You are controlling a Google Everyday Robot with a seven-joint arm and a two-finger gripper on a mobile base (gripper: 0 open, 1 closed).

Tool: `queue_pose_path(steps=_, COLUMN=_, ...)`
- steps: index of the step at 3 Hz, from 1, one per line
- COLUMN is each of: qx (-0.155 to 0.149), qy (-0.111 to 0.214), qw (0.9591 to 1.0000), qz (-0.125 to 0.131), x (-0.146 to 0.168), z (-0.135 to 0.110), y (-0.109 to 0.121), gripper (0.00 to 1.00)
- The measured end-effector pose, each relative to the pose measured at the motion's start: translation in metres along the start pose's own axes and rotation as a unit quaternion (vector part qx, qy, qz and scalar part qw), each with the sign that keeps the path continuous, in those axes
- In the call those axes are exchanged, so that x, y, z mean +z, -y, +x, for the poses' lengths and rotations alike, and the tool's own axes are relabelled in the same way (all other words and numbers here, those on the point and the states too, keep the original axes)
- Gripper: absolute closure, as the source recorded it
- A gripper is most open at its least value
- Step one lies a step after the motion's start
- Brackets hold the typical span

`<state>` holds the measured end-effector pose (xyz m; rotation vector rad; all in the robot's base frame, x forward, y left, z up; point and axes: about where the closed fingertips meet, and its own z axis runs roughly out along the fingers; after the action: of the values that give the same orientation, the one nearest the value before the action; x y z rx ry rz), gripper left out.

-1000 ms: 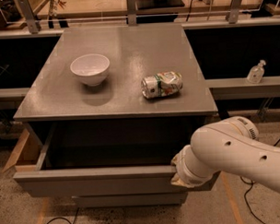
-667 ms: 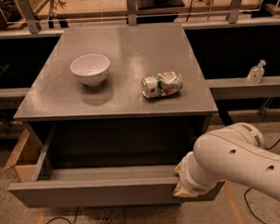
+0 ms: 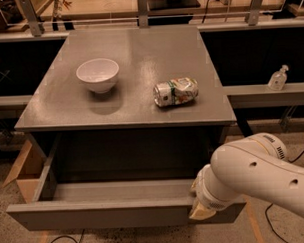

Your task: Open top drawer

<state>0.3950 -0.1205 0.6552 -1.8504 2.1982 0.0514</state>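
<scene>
**A:** Where is there open room around the cabinet?

**B:** The top drawer (image 3: 110, 215) stands far out of the grey cabinet, and its front edge is near the bottom of the view, above speckled floor (image 3: 146, 239). An open cardboard box (image 3: 23, 170) sits just beside the drawer's left wall. The white robot arm (image 3: 259, 172) fills the lower right corner.

**A:** And the gripper?

**B:** The gripper (image 3: 201, 211) is at the right end of the drawer front, touching its upper edge. I cannot tell whether it has hold of it.

**A:** How does the drawer look?

**B:** It is wide and matte grey with a plain, smooth front. The inside is deep and dark grey.

**A:** And the top, and the room?

**B:** On the cabinet top (image 3: 131, 111) a white bowl (image 3: 97, 75) stands upright at the left. A dented drink can (image 3: 175, 91) lies on its side to the right, apart from the bowl. A clear pump bottle (image 3: 277, 79) stands on a ledge further right.
</scene>
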Motion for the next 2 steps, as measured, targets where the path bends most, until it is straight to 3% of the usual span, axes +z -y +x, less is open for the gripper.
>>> queue_pose_path(steps=2, qx=-0.001, qy=-0.001, qw=1.0, qz=0.003, x=-0.0022, z=-0.0004, y=-0.0001, gripper=0.58)
